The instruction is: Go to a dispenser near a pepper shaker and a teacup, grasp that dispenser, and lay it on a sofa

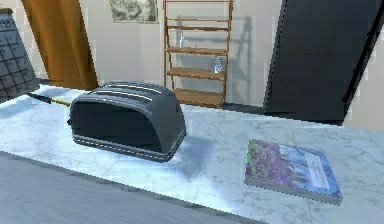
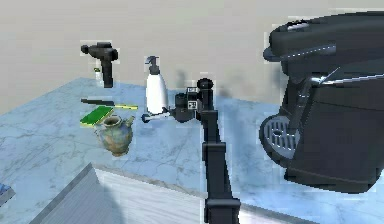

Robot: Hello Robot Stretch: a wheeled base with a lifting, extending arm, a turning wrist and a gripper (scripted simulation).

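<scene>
Step in hand, by appearance: grasping. The arm (image 2: pixel 214 170) reaches over the desk (image 2: pixel 60 150) with its fingers (image 2: pixel 157 117) at the upright white dispenser (image 2: pixel 154 92), at their 12 o'clock; whether they grip it cannot be told. Next move: secure hold, then lift vertically.

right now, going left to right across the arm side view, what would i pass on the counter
greenish cup → white dispenser → robot arm → black coffee machine
</scene>
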